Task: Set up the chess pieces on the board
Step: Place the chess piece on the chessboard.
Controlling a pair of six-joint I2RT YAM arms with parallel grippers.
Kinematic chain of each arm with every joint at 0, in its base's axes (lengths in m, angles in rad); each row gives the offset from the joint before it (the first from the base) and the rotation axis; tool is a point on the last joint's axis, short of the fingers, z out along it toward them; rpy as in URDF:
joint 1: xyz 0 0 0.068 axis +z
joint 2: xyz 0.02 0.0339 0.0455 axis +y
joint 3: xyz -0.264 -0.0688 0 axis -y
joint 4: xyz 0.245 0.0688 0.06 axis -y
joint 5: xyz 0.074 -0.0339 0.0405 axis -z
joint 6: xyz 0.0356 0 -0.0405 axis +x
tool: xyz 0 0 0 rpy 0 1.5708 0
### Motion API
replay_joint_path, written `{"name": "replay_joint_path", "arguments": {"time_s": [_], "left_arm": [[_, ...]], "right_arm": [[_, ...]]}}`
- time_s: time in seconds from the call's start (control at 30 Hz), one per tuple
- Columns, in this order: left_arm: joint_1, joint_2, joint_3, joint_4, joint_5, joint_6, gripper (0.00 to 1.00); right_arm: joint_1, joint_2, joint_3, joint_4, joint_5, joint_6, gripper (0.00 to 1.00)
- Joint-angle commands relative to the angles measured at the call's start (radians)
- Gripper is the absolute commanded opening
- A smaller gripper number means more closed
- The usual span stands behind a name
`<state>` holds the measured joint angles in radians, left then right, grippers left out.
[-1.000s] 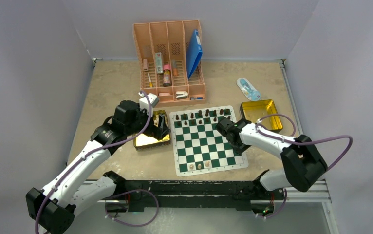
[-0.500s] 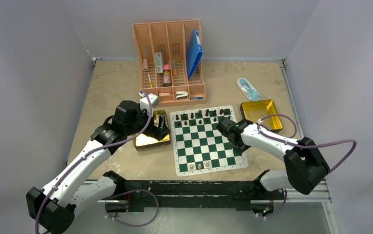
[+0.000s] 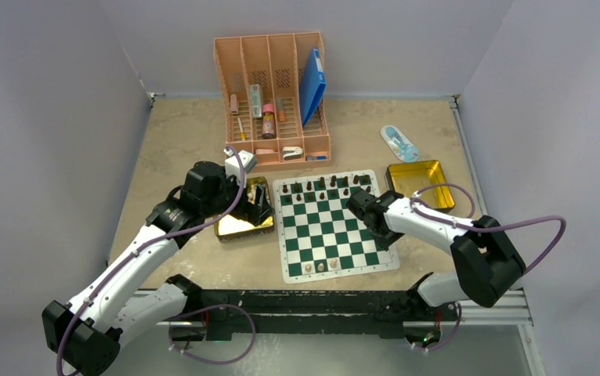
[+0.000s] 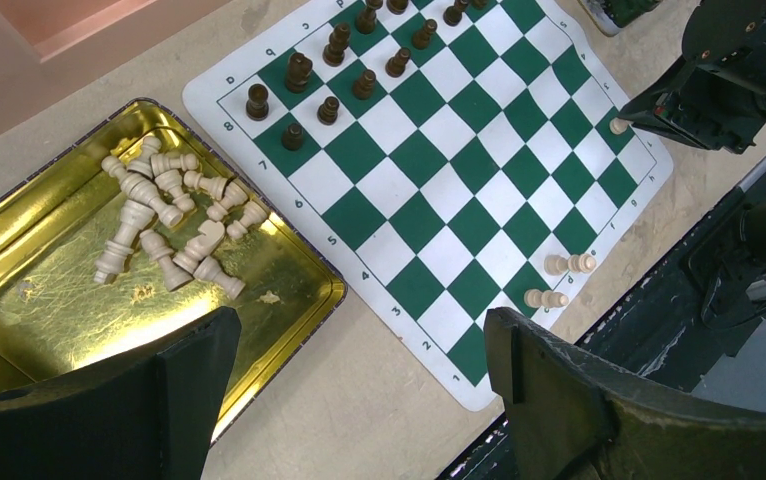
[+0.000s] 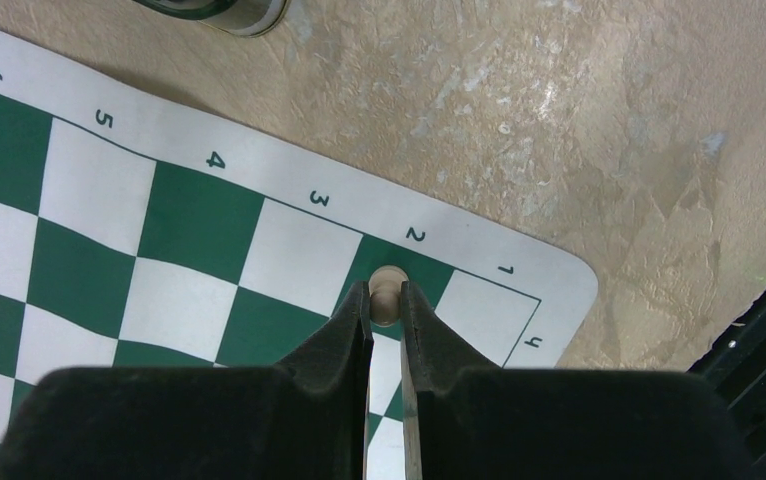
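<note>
- I see the board (image 3: 328, 231) in the middle of the table (image 3: 171, 141).
- A tin (image 4: 49, 300) sits just left of it, chess pieces (image 4: 164, 225) lying inside.
- The organiser (image 3: 273, 86) stands behind the board.

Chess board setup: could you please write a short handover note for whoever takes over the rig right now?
Left gripper: open, holding nothing, above the gold tin.
Right gripper: fingers shut on a pale piece over the board, at the edge square beside label 2.
Done: dark pieces stand along the far rows; three pale pieces stand at the near edge.
Left: release this piece, then move the pale pieces lying in the tin onto the board.
</note>
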<state>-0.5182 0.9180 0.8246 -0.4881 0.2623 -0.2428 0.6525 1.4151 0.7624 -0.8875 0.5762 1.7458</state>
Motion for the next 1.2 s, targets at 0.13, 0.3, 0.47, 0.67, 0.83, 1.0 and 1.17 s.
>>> {"name": "replay_joint_path", "arguments": {"time_s": [0.13, 0.3, 0.47, 0.67, 0.83, 1.0, 1.17], "left_arm": [[0.004, 0.001, 0.012, 0.023, 0.011, 0.016, 0.93], [0.003, 0.004, 0.013, 0.020, 0.009, 0.016, 0.93], [0.004, 0.004, 0.012, 0.020, 0.010, 0.016, 0.93], [0.003, 0.015, 0.018, 0.008, -0.046, -0.002, 0.92], [0.003, 0.029, 0.033, -0.016, -0.103, -0.059, 0.84], [0.029, 0.105, 0.092, -0.084, -0.176, -0.098, 0.76], [0.153, 0.179, 0.138, -0.122, -0.148, -0.080, 0.67]], "right_arm": [[-0.001, -0.001, 0.018, -0.048, -0.011, 0.037, 0.17], [0.000, -0.032, 0.030, -0.064, -0.028, 0.038, 0.33], [0.000, -0.061, 0.053, -0.087, -0.029, 0.036, 0.46], [-0.001, -0.110, 0.081, -0.112, -0.026, 0.010, 0.57], [-0.001, -0.171, 0.115, -0.116, -0.007, -0.045, 0.59], [-0.001, -0.249, 0.178, -0.099, 0.064, -0.142, 0.56], [-0.001, -0.377, 0.189, 0.145, 0.038, -0.491, 0.55]]}}
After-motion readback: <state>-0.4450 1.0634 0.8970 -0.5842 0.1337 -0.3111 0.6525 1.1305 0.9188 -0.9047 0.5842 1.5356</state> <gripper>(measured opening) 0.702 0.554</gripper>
